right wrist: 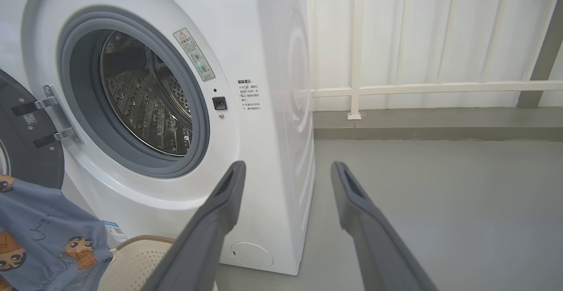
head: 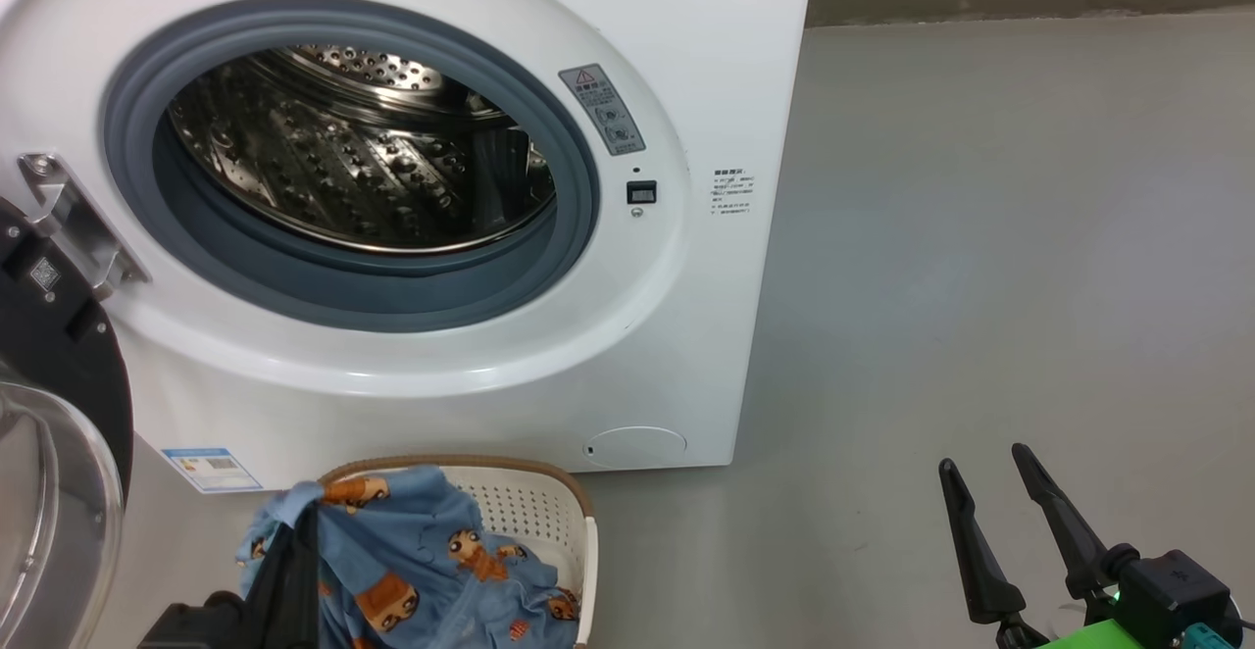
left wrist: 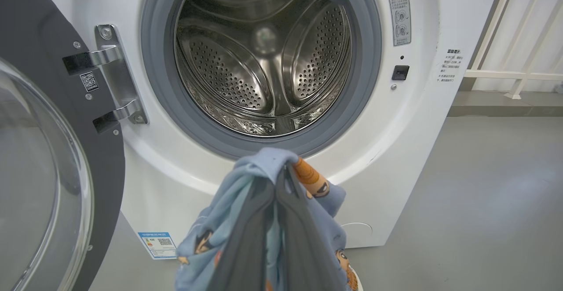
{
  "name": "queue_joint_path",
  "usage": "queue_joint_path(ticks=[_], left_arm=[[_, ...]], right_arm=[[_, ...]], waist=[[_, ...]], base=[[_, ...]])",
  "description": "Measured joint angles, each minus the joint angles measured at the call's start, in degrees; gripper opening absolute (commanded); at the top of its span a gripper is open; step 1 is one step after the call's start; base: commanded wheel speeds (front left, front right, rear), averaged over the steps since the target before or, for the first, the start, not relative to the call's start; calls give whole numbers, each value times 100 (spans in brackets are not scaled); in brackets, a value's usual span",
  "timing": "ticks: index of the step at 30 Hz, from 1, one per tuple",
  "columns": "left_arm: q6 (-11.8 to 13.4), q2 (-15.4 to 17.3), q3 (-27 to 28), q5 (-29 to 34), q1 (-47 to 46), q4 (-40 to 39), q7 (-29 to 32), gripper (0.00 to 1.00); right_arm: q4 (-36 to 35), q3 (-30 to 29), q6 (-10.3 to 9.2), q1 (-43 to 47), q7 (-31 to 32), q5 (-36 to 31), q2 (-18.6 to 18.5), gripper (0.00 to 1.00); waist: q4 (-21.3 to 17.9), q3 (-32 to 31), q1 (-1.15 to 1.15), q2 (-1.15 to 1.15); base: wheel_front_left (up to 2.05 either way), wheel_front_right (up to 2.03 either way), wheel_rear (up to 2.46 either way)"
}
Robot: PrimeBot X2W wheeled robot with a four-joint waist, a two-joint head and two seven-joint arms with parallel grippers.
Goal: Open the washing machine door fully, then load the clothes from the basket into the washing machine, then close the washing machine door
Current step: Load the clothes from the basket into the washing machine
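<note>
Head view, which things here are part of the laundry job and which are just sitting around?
Part of the job:
washing machine, door open
clothes, gripped by the left pincer
basket

Just there:
right pincer, open, holding nothing
grey floor

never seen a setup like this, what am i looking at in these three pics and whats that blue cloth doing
A two-armed robot is loading laundry. One picture comes from its head, one from each wrist, looking along that arm's two dark fingers. The washer stands on a grey floor with its door swung open and the steel drum bare. The left gripper is shut on the blue clothes, lifting them above the basket. The right gripper is open, holding nothing.
</note>
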Motion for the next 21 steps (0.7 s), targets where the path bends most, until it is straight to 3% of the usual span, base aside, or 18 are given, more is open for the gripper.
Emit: queue_joint_path(ticks=[9, 21], left_arm=[[-19, -57, -109, -97, -531, 448, -73, 0], [-397, -220, -123, -221, -2159, 1713, -212, 0]], right_arm=[[-56, 68, 0, -16, 0, 3, -9, 100], [-227, 205, 0, -393, 0, 71, -142, 100]], waist=[[26, 178, 0, 0], [-25, 804, 1, 0]], base=[[0, 0, 0], [0, 0, 0]])
